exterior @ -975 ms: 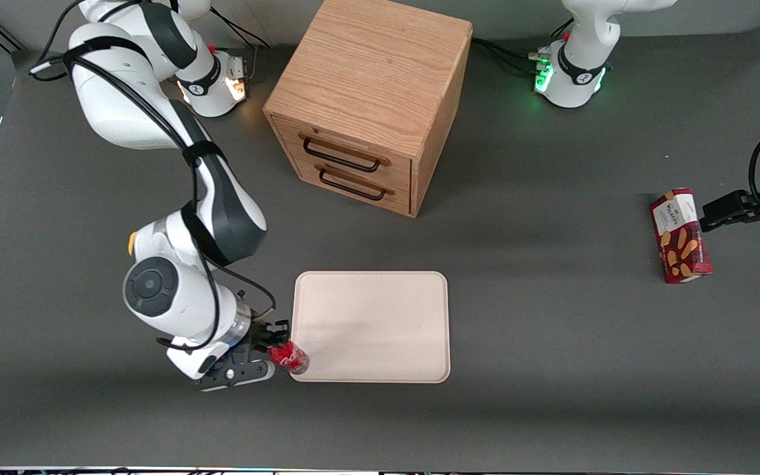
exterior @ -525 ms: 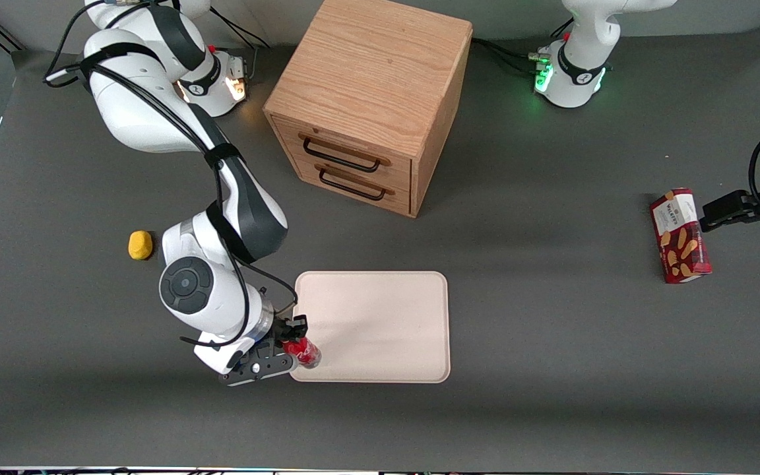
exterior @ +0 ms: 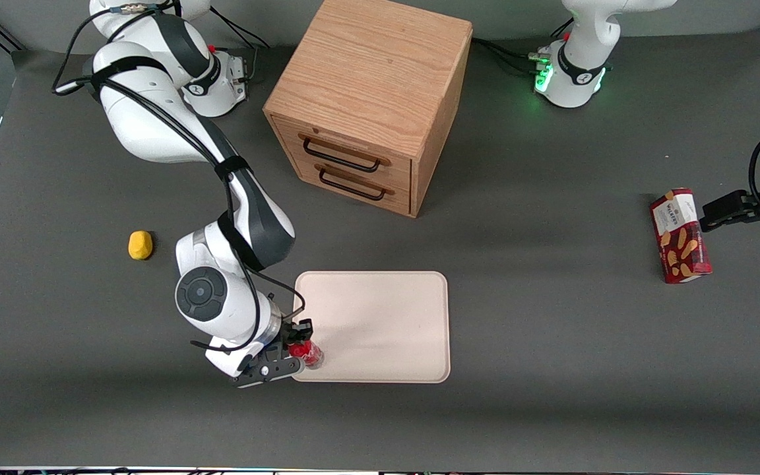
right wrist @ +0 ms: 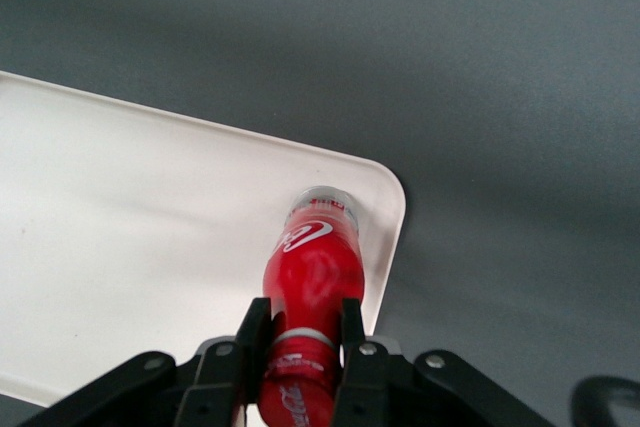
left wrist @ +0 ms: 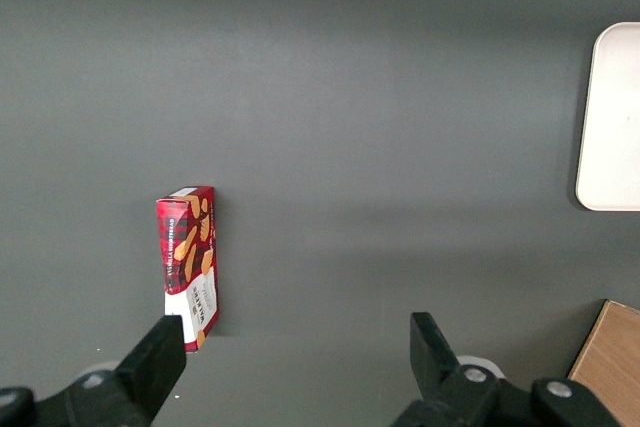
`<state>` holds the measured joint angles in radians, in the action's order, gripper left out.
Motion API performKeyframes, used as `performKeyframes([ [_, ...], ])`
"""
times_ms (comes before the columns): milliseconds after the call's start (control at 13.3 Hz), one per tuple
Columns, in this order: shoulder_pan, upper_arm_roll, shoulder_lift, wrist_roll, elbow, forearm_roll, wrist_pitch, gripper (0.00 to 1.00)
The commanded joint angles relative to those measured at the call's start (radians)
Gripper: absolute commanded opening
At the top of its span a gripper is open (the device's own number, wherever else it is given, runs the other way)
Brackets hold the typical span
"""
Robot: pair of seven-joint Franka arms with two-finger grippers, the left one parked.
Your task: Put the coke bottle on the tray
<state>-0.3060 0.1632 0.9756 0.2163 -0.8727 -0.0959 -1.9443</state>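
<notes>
Since a second ago the right arm has edged slightly toward the parked arm's end, carrying the bottle a little farther in over the tray's corner; a small yellow lump lies on the table.

From the front, the gripper hangs over the tray at the corner nearest the camera on the working arm's side, with the coke bottle in it, above the tray just inside the rim. A wooden drawer cabinet stands farther from the camera, and a red snack box lies well apart toward the parked arm's end.

The parked arm's wrist camera shows only the snack box, a bare edge of the tray and a corner of the cabinet.

On the working wrist camera, the fingers pinch the bottle just under its cap, its clear base pointing down at the tray close to the rounded corner. I cannot tell whether the base touches yet.

The risk, as I judge it, is the spot: so near the rim, a release from any height or at a tilt could tip this narrow bottle, and it might roll off onto the table.
</notes>
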Motion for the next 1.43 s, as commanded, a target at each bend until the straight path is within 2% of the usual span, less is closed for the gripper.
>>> performKeyframes([
  [0, -0.004, 0.004, 0.011, 0.005, 0.037, -0.018, 0.001, 0.70],
  [75, -0.004, 0.004, 0.011, 0.003, 0.037, -0.018, 0.001, 1.00],
  [750, 0.001, 0.004, -0.004, 0.006, 0.021, -0.015, -0.021, 1.00],
  [975, 0.027, 0.002, -0.083, -0.004, 0.000, -0.008, 0.066, 1.00],
  [1200, 0.076, -0.007, -0.329, -0.011, -0.249, 0.007, 0.117, 1.00],
  [1350, 0.100, -0.054, -0.536, -0.009, -0.481, 0.086, 0.116, 1.00],
])
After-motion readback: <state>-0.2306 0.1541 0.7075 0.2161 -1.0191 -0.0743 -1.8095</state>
